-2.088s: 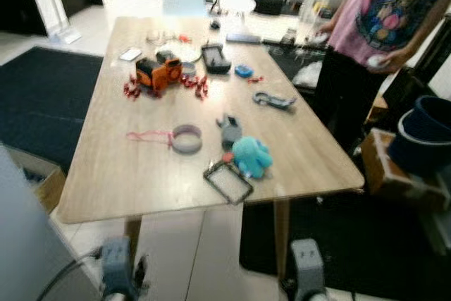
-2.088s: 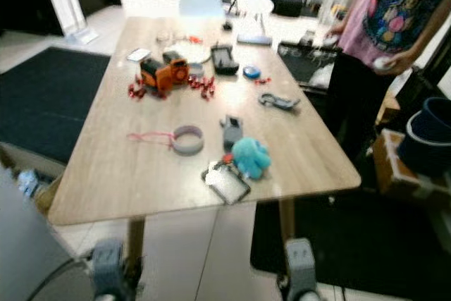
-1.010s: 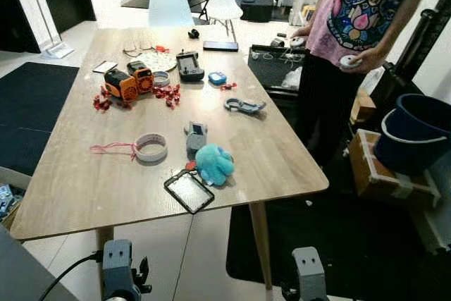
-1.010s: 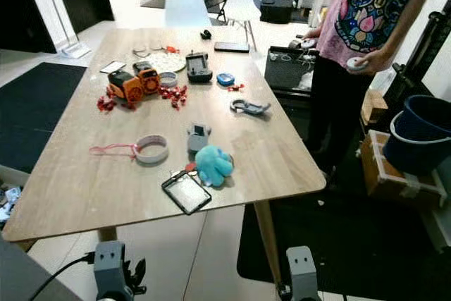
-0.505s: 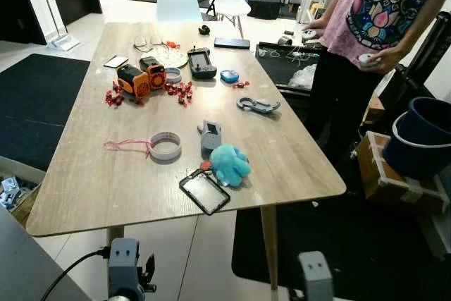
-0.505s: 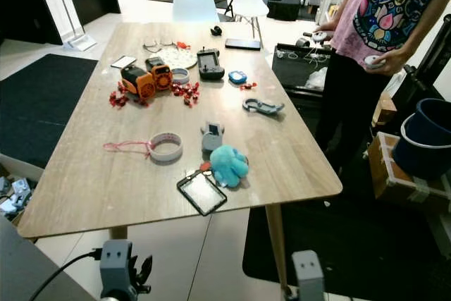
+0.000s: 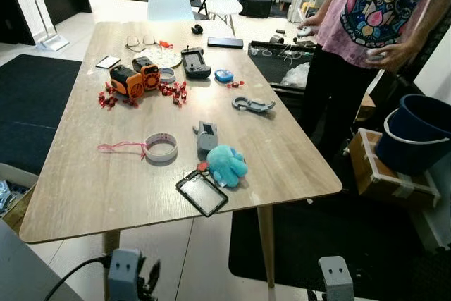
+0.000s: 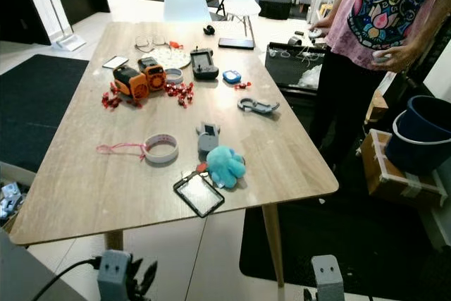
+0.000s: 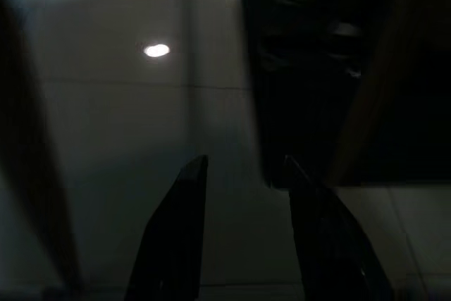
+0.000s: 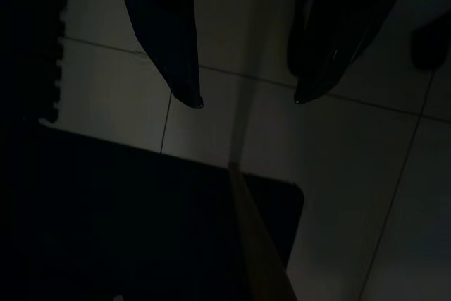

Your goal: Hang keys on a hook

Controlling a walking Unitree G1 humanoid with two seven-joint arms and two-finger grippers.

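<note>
Your keys (image 7: 206, 136), a grey fob tied to a teal plush toy (image 7: 227, 163), lie on the desk (image 7: 84, 188) near its front edge, untouched; no hook is visible, so every step remains. At the toy's 7 o'clock sits one black card holder (image 7: 202, 192); at 9 o'clock, one tape roll (image 7: 161, 148); at 1 o'clock, one grey carabiner (image 7: 253, 104). One person (image 7: 366, 26) stands at 2 o'clock. The left gripper (image 9: 243, 234) and right gripper (image 10: 246, 100) hang low over the floor, fingers apart and empty.
</note>
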